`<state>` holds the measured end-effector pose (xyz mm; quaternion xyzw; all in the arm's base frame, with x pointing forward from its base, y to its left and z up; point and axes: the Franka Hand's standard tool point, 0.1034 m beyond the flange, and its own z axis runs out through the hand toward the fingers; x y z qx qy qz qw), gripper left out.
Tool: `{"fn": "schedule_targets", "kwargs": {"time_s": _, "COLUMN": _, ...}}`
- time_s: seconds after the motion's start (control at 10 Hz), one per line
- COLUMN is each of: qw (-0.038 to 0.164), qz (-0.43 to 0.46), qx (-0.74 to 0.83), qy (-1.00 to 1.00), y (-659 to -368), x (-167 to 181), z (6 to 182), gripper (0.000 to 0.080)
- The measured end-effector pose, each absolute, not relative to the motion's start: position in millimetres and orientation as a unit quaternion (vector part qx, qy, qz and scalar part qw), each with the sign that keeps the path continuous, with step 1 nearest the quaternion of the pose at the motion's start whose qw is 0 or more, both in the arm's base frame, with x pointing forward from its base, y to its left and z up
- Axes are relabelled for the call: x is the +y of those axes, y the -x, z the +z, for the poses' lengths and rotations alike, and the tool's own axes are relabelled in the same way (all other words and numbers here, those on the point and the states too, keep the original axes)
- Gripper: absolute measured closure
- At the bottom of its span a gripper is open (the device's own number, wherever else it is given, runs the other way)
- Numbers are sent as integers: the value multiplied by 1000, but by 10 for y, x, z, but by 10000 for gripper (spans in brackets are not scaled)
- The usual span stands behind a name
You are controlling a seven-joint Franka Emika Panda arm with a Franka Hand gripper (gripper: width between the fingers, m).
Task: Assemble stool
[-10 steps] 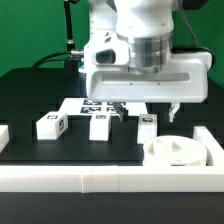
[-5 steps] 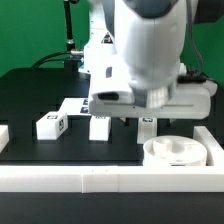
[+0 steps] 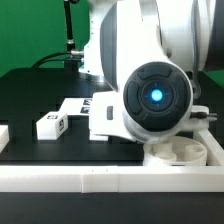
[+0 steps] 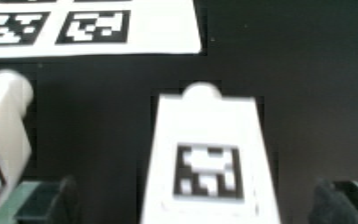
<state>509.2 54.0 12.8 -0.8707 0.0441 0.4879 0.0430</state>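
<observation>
Now your gripper (image 4: 190,204) hangs with its fingers (image 4: 34,200) spread wide. One stool leg (image 4: 208,150) lies between them, clear of both. A second ago the arm stood upright over the legs; it has since tipped down, and its wrist (image 3: 155,95) fills the exterior view, so a grasp looks near. A second leg (image 4: 5,120) lies beside, with the marker board (image 4: 91,25) beyond. The seat disc (image 3: 186,150) rests by the border rail (image 3: 90,181); no leg shows in its sockets.

One stool leg (image 4: 208,150) lies on the bench (image 4: 105,100) between the fingers (image 4: 37,202); a second leg (image 4: 2,125) lies just outside one finger, the marker board (image 4: 87,25) beyond both.
</observation>
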Motion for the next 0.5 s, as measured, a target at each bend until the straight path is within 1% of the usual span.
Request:
{"fn": "schedule_targets", "kwargs": {"time_s": 0.1, "qw": 43, "qz": 486, "qx": 44, "qy": 872, "y": -5074, "x": 538, "z": 137, "gripper": 241}}
{"fn": "schedule_targets", "kwargs": {"time_s": 0.2, "qw": 43, "qz": 484, "qx": 45, "qy": 873, "y": -5056, "x": 538, "z": 116, "gripper": 241}}
{"fn": "schedule_targets", "kwargs": {"time_s": 0.3, "qw": 43, "qz": 483, "qx": 45, "qy": 873, "y": -5047, "x": 539, "z": 99, "gripper": 422}}
{"fn": "schedule_targets", "kwargs": {"time_s": 0.4, "qw": 43, "qz": 483, "qx": 45, "qy": 873, "y": -5044, "x": 539, "z": 99, "gripper": 464}}
{"fn": "schedule_targets", "kwargs": {"time_s": 0.5, "qw": 43, "qz": 484, "qx": 45, "qy": 873, "y": -5043, "x": 538, "z": 99, "gripper": 464}}
